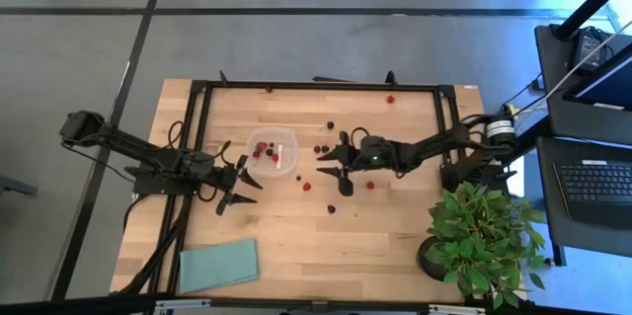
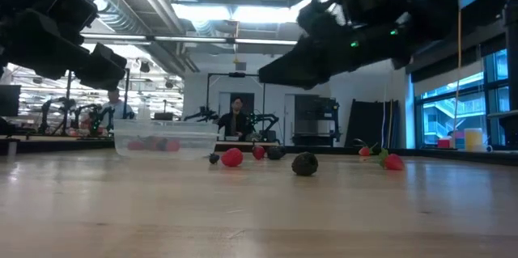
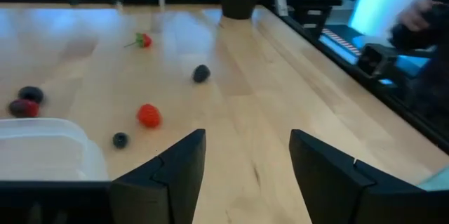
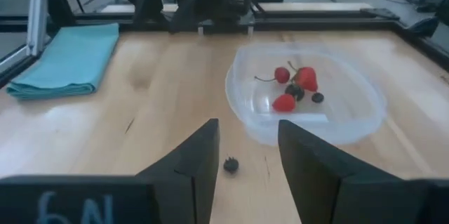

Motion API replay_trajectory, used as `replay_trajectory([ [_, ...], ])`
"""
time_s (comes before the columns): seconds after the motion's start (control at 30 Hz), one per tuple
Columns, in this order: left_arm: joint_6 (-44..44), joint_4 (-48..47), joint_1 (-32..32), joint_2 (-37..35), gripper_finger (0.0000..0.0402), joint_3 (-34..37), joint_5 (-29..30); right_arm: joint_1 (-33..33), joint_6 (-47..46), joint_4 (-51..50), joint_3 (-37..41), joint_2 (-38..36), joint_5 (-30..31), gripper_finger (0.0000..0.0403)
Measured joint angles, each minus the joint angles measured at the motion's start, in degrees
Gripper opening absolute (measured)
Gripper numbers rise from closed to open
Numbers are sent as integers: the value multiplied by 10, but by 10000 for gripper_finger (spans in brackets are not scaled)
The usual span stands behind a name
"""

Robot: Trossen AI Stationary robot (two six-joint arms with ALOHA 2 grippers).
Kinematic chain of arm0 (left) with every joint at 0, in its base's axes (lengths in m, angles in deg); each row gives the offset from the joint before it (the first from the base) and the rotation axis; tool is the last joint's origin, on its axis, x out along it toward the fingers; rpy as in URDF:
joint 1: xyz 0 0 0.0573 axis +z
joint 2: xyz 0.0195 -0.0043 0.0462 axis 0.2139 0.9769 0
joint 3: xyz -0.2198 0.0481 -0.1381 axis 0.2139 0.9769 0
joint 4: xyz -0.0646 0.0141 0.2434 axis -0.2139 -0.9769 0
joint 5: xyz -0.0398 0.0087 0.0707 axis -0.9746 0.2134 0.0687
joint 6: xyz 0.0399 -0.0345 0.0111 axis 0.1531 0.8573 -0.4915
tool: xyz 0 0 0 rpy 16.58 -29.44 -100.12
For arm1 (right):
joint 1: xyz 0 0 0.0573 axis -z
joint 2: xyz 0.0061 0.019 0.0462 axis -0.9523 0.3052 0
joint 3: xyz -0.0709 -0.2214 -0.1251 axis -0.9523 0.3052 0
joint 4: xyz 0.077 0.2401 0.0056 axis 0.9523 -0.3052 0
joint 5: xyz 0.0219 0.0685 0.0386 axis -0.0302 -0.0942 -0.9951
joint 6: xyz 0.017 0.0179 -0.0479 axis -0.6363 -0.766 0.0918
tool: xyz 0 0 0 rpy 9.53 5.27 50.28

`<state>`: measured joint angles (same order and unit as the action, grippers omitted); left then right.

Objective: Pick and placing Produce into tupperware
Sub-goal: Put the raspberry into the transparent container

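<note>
The tupperware (image 1: 274, 152) is a clear, shallow container resting flat on the wooden table, with several red and dark berries (image 4: 295, 87) inside. More produce lies loose around it: a red berry (image 1: 306, 186), a dark one (image 1: 331, 208) and others toward the far edge. My right gripper (image 1: 334, 170) hovers open to the right of the container. In its wrist view a dark berry (image 4: 231, 164) lies on the table between and just ahead of its fingers, untouched. My left gripper (image 1: 237, 183) is open near the container's near-left side, above the table.
A folded teal cloth (image 1: 218, 265) lies at the near-left corner and a potted plant (image 1: 479, 231) stands at the near right. A black frame (image 1: 316, 86) runs round the table. Bare wood shows near the middle of the near edge. People stand in the room behind (image 2: 236, 116).
</note>
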<state>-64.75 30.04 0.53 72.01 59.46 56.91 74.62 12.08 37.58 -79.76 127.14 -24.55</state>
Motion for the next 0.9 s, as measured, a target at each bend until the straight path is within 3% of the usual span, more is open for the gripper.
replay_trajectory([
  [0.17,2,0,-3,0,199,0,43,0,-1,-10,-35,59,-2,149],
  [0.3,2,0,-3,0,199,0,45,0,-2,-12,-43,79,-48,150],
  [0.47,2,0,-3,0,199,0,45,0,-1,-11,-43,80,-62,155],
  [0.9,-17,-2,-2,0,199,0,46,1,-53,-6,-43,80,-60,278],
])
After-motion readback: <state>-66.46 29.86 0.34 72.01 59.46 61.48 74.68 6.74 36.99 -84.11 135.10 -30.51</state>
